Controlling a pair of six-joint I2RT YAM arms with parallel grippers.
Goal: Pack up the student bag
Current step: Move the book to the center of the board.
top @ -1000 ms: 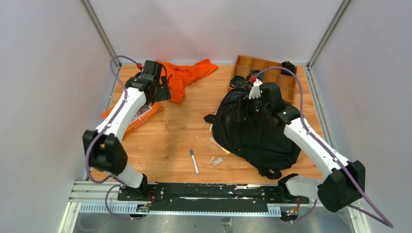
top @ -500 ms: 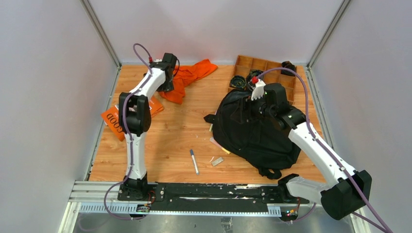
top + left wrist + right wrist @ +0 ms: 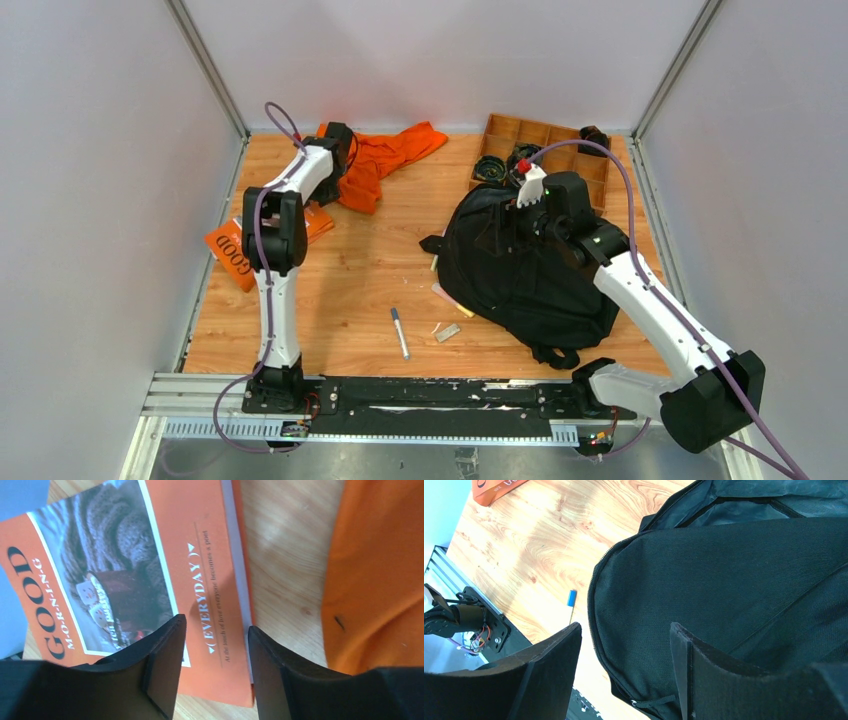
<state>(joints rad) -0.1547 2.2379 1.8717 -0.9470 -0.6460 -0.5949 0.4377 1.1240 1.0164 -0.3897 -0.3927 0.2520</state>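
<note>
The student bag (image 3: 520, 280) is a large black backpack lying at the right of the table, with its zipper edge showing in the right wrist view (image 3: 724, 580). My right gripper (image 3: 508, 222) hovers over the bag's upper part; in its own view (image 3: 624, 626) the jaws stand wide apart and empty above the fabric. My left gripper (image 3: 332, 172) is at the far left back, open and empty (image 3: 215, 625) above an orange "Good Morning" book (image 3: 210, 540) that lies flat on the table (image 3: 228, 248). An orange cloth (image 3: 385, 155) lies just right of that gripper (image 3: 380, 570).
A wooden compartment tray (image 3: 590, 165) with black cables stands at the back right behind the bag. A blue-capped pen (image 3: 399, 332) and a small grey piece (image 3: 448, 332) lie near the front middle. Metal frame posts and white walls bound the table.
My left arm has lowered its gripper toward the table. Over the last half second its gripper shifted slightly left and nearer. My right arm shifted only slightly.
</note>
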